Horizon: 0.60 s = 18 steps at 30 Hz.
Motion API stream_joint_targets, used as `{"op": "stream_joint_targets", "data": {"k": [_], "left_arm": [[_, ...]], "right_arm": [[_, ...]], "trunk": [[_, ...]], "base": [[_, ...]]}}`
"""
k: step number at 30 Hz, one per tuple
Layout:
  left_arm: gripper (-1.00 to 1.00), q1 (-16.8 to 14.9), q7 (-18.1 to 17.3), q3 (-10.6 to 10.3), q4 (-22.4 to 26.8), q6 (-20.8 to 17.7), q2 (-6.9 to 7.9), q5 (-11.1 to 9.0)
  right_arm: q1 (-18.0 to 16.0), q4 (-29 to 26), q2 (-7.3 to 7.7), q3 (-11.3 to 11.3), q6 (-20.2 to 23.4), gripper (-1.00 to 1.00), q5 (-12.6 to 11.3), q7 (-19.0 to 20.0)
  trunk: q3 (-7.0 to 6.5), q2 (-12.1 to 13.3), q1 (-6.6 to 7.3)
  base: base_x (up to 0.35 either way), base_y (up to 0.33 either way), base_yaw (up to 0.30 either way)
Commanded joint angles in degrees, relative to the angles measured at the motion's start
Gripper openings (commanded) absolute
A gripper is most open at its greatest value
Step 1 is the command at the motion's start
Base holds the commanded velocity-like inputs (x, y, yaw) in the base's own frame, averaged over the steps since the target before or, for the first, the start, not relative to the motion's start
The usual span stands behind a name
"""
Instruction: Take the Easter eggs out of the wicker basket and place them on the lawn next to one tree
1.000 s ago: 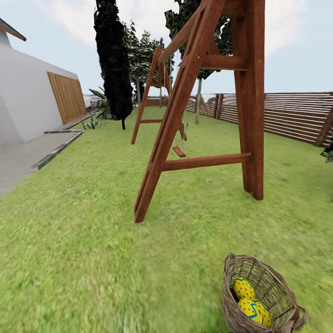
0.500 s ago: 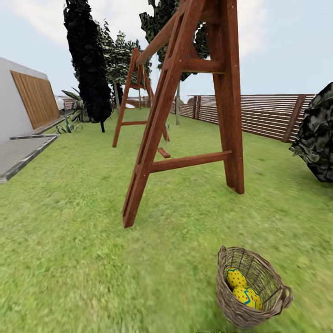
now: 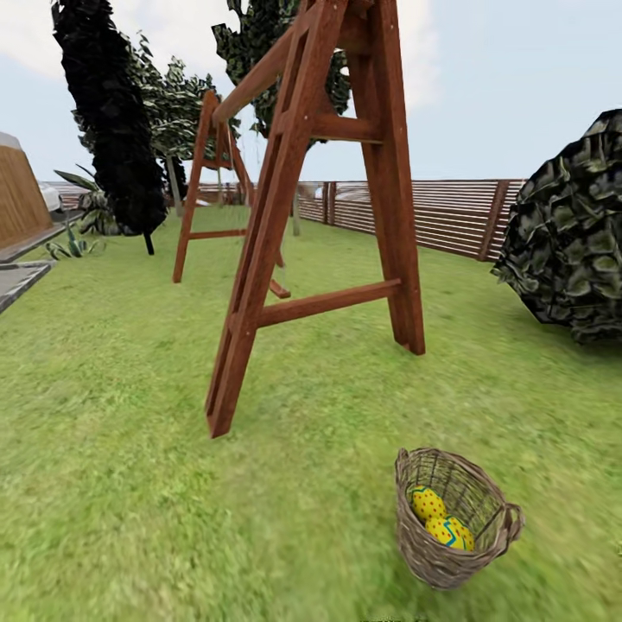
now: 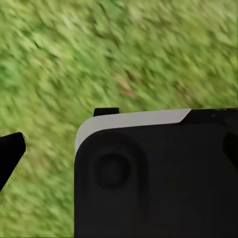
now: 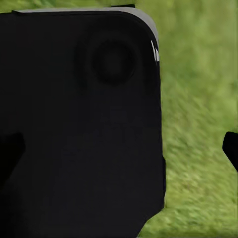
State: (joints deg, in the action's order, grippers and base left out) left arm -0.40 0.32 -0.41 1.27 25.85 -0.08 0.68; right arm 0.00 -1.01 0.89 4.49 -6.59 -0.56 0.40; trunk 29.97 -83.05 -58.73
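View panned right; wicker basket (image 3: 453,518) holds Easter eggs (image 3: 441,518), jaws unseen

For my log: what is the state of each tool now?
Left tool: cannot be told; the wrist view is blocked by a dark body.
Right tool: cannot be told either.

No legible text, labels, brand marks, numbers or signs in any view. Wicker basket (image 3: 453,518), Easter eggs (image 3: 439,518), wooden swing frame (image 3: 302,216) and fence (image 3: 432,216): all unmarked. The eggs bear dot and zigzag patterns only, no characters.
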Motion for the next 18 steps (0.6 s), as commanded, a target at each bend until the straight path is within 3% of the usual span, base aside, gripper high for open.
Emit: {"op": "stream_joint_targets", "data": {"k": [1,18], "left_arm": [[1.0,0.0,0.0,0.0,0.0,0.2,0.0,0.1],[1.0,0.0,0.0,0.0,0.0,0.2,0.0,0.0]], "right_arm": [[0.0,0.0,-0.01,0.4,-0.2,1.0,-0.1,0.0],[0.0,0.0,-0.08,0.5,-0.1,1.0,-0.1,0.0]], "trunk": [[0.01,0.0,0.0],[-0.47,0.0,0.0]], "base": [[0.0,0.278,-0.277],[0.0,0.287,-0.267]]}}
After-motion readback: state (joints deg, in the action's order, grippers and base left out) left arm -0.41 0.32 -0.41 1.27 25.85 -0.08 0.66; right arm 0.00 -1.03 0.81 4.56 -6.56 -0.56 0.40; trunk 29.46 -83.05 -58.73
